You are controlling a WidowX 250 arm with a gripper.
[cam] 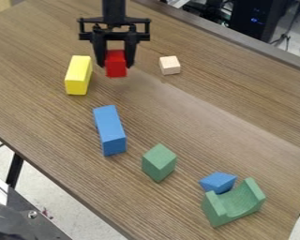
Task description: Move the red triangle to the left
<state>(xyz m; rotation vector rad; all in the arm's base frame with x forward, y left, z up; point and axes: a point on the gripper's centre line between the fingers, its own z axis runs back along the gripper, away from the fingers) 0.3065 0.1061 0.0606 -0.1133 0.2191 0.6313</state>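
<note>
The black gripper [116, 64] hangs down at the upper left of the camera view, its fingers shut on a red block [116, 68]. One finger lies along each side of the block. The face of the red block turned to the camera looks rectangular, and I cannot tell from it whether the block is a triangle. Its upper part sits between the fingers and its lower end shows below them. Whether it touches the table [196, 117] or hangs just above it, I cannot tell.
Left of the gripper lies a yellow block [78, 76]; a small pale cube [170, 65] is to its right. Nearer the camera are a long blue block [110, 131], a green block [159, 163], a small blue block [218, 182] and a green curved block [235, 204].
</note>
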